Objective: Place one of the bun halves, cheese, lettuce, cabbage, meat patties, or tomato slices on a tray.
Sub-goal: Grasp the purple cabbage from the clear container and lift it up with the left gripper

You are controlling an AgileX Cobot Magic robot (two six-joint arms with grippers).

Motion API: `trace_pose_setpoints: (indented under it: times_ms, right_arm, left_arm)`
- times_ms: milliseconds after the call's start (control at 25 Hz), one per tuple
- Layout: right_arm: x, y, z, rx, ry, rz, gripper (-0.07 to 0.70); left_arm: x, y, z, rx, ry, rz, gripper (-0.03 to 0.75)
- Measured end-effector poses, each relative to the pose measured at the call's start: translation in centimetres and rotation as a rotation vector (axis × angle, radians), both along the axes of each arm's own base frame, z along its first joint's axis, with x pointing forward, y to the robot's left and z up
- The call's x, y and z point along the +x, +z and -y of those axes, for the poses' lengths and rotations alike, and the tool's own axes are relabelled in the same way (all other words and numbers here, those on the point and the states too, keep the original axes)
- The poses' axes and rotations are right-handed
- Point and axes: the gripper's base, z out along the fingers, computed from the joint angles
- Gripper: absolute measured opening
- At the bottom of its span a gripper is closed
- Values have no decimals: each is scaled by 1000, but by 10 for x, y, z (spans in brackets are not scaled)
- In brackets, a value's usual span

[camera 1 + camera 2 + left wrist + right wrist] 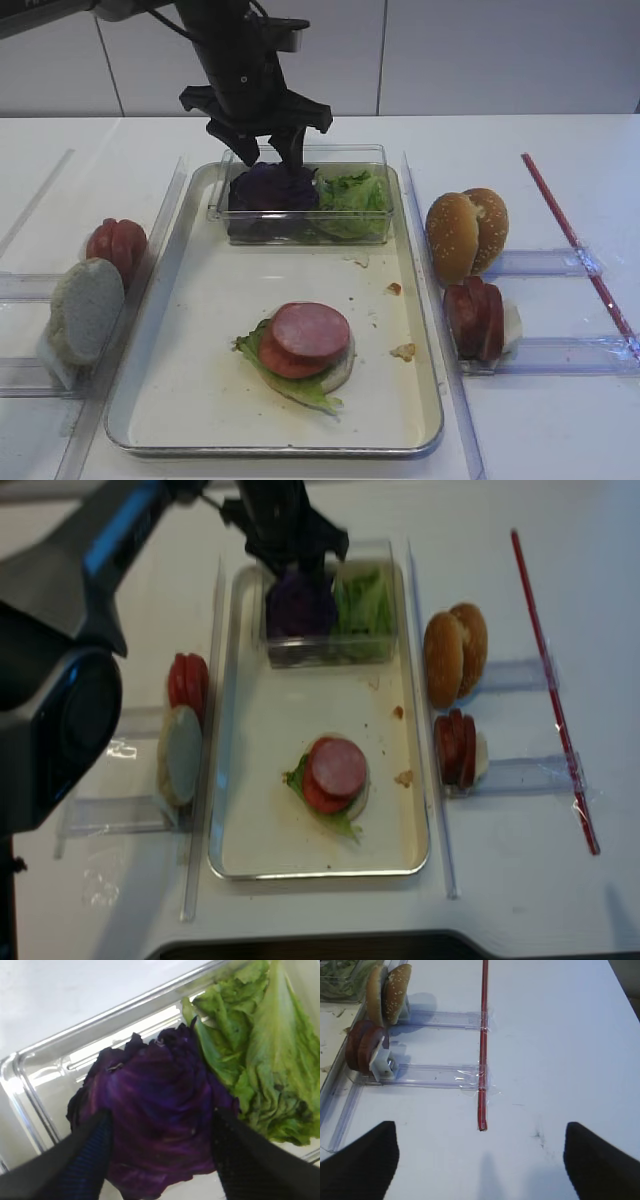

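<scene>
Left pincer (270,152): black, down inside the clear plastic box (372,232), closing over the deep purple wavy cabbage leaf (268,188); in the left wrist view the fingers are still apart over the leaf.
Cabbage: right between the fingers, in the box's left half, at the far end of the tray.
Lettuce: pale green frilly leaves (352,195) just to the right of the pincer, in the same box, touching the cabbage.
Tray: large rectangular silver-rimmed cream tray (190,330) stretching out nearer than the pincer; crumbs scattered on it.
Stack on tray: bun half at the bottom, green leaf, red tomato slice and pinkish-red meat patty (311,330) on top, well nearer than the pincer, mid-tray.
Left of pincer: bright red tomato slices (116,245) and a pale bun half (86,310) standing on edge in clear plastic racks (20,288) on the white counter (560,420).
Right of pincer: two golden sesame bun halves (466,234) upright, dark reddish-brown patties (476,317) just nearer.
Red straw-like stick (575,240): far right, taped to the racks.
Right pincer (480,1160): spread wide, nothing between the fingers, above bare counter, well apart from the tray.
</scene>
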Motion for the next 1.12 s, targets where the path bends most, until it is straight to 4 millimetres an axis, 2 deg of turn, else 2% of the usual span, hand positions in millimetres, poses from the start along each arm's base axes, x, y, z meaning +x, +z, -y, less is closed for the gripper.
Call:
trace_pose_setpoints:
  times_ms: [280,520,1120]
  right_arm:
    - [0,0,0,0,0,0,689]
    - [0,0,0,0,0,0,689]
    - [0,0,0,5,-3,0,689]
  left_arm:
    - [1,-1,0,1,1,-4,433]
    - [5,-17,2,17,1,-37,433]
    - [9,-30,4,28,1,-55,433]
